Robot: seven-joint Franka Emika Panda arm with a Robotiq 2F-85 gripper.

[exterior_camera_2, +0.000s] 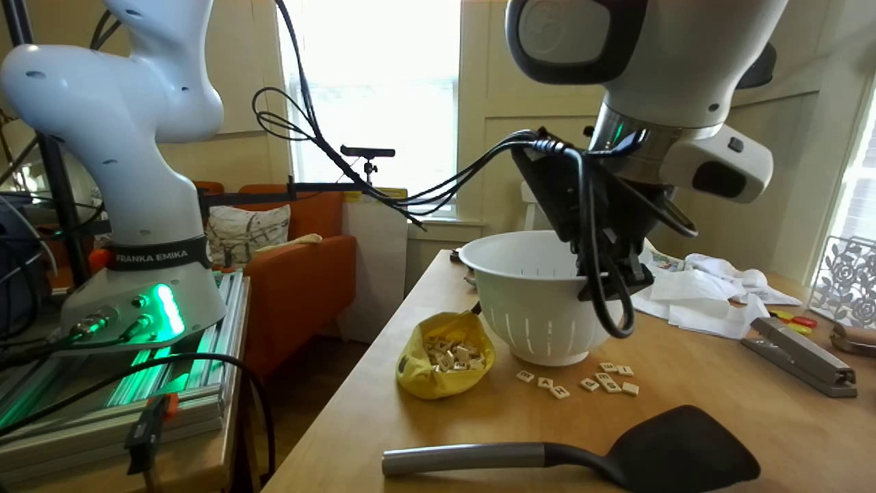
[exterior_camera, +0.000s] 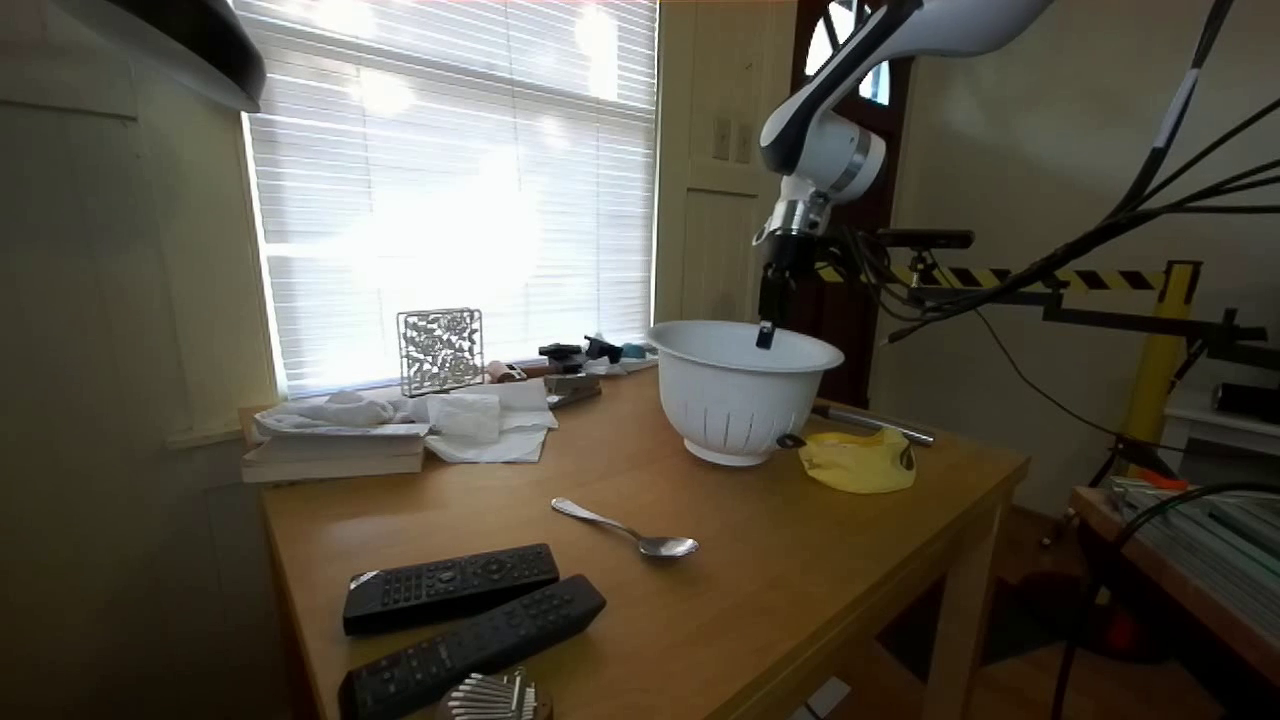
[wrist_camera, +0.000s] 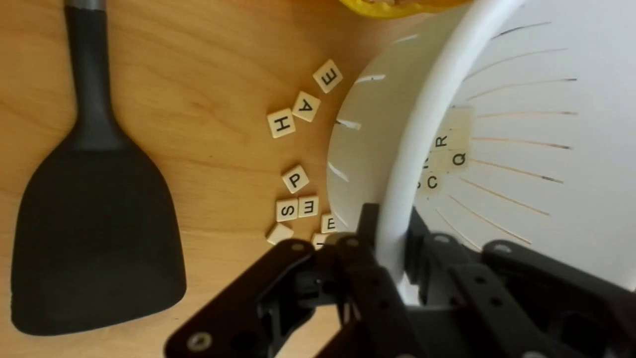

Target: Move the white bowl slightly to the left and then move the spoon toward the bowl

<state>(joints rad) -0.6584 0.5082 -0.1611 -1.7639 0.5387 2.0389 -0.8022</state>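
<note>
At the near left in an exterior view, two black remotes (exterior_camera: 450,588) lie close together on the counter (exterior_camera: 780,570). Past them and to the right lies the spoon (exterior_camera: 630,532), its handle toward the far left and its oval end toward the near right. A yellow bag (exterior_camera: 860,462) with letter tiles (exterior_camera_2: 455,354) in its open mouth sits farther off at the right. Just beside it, on its left, stands the bowl (exterior_camera: 740,400), rim up, well apart from the spoon; whether bag and bowl touch, I cannot tell. Above it the gripper (wrist_camera: 392,228) hangs with its jaws pinching the bowl's far rim, one inside the wall and one outside. More tiles lie inside the bowl and on the counter just beyond it. Beyond those rests a spatula (exterior_camera_2: 684,452), its handle toward the right. At the far left, papers (exterior_camera: 480,420) lie before a window (exterior_camera: 450,200), with an openwork metal panel (exterior_camera: 441,350) upright behind them.
</note>
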